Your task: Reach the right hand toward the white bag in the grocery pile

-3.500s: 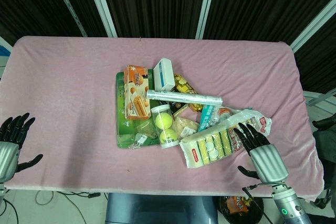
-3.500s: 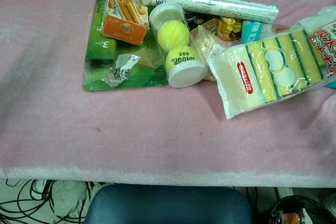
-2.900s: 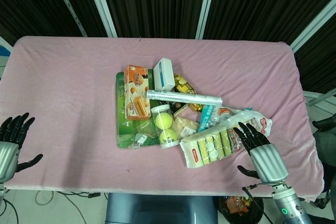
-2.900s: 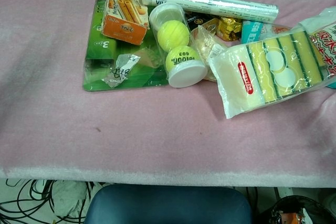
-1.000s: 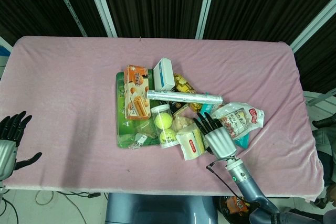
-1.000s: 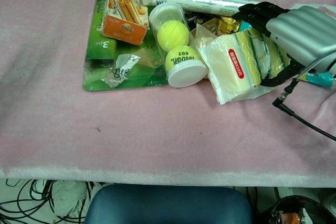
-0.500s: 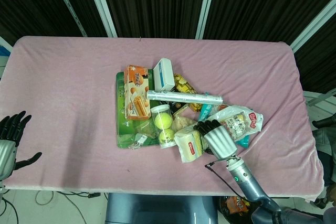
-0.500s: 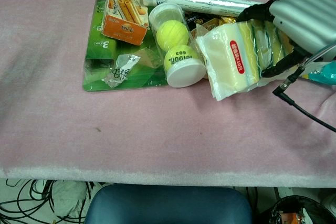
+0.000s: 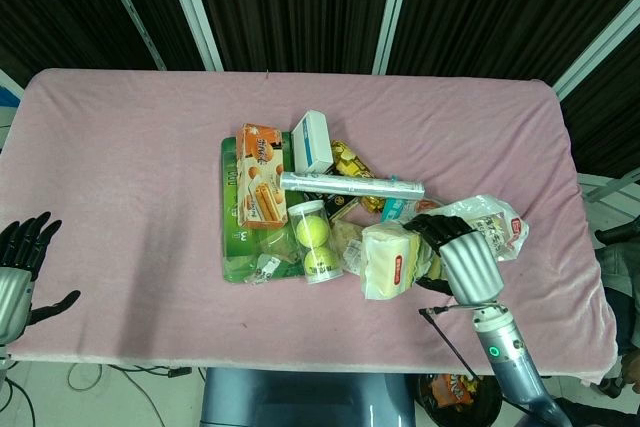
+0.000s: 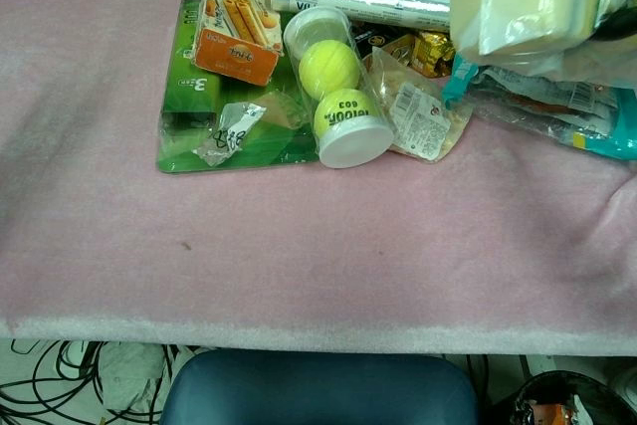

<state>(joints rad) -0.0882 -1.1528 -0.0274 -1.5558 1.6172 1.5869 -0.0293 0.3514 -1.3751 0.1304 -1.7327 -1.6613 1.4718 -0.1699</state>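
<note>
left hand (image 9: 18,272) fingers spread, holding nothing, off table's (image 9: 120,147) front-left corner | grocery pile (image 9: 300,207) mid-table | white bag (image 9: 388,259) lifted off cloth at pile's right edge | right hand (image 9: 462,259) grips white bag, near front edge

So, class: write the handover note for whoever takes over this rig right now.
Right robot hand: grips the white bag and holds it above the grocery pile; the chest view shows it off the pink table.
Left robot hand: open, idle at the near left table edge.
Done: reach and grasp.
Left: nothing of the reach; probably decide where the bag goes.
</note>
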